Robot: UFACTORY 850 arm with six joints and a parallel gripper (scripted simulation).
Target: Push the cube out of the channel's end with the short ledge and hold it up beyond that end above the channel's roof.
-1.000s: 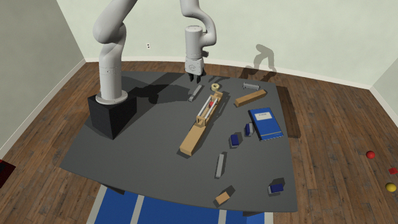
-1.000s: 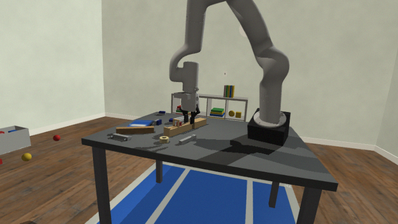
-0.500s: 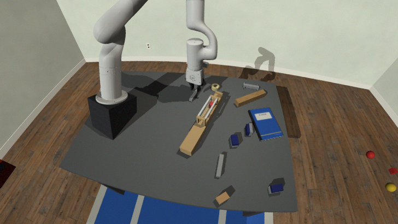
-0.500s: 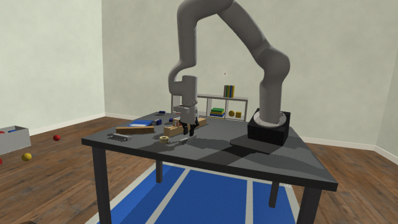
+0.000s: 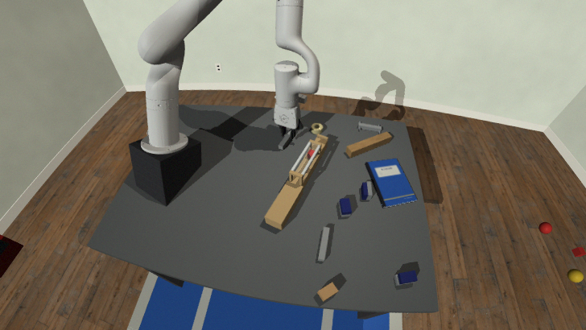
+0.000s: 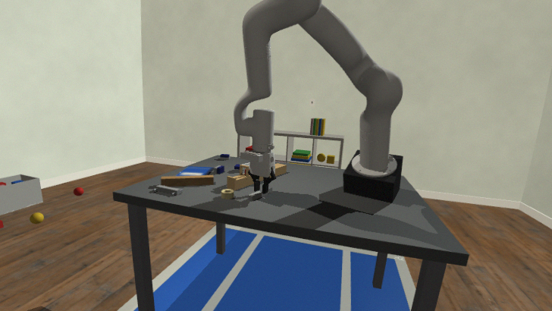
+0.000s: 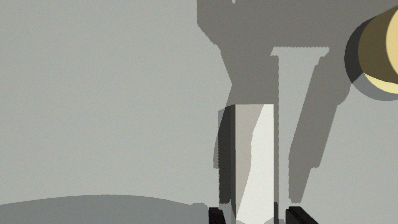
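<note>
A small red cube [image 5: 311,153] sits inside the tan channel [image 5: 305,162], under its white roof rails and nearer the far end. A short grey bar [image 5: 285,141] lies flat on the table to the left of the channel's far end. It also shows in the wrist view [image 7: 255,165]. My gripper [image 5: 287,134] points straight down, low over the bar. In the wrist view my gripper [image 7: 257,216] has one dark fingertip on each side of the bar's near end, with a gap on each side. The fingers are partly open and hold nothing.
A tan ring [image 5: 316,127] lies just beyond the channel's far end, close to my gripper. A wooden plank [image 5: 368,144], a blue book [image 5: 391,182], small blue blocks [image 5: 345,206] and another grey bar [image 5: 323,244] lie to the right. The arm's black base [image 5: 165,166] stands at the left.
</note>
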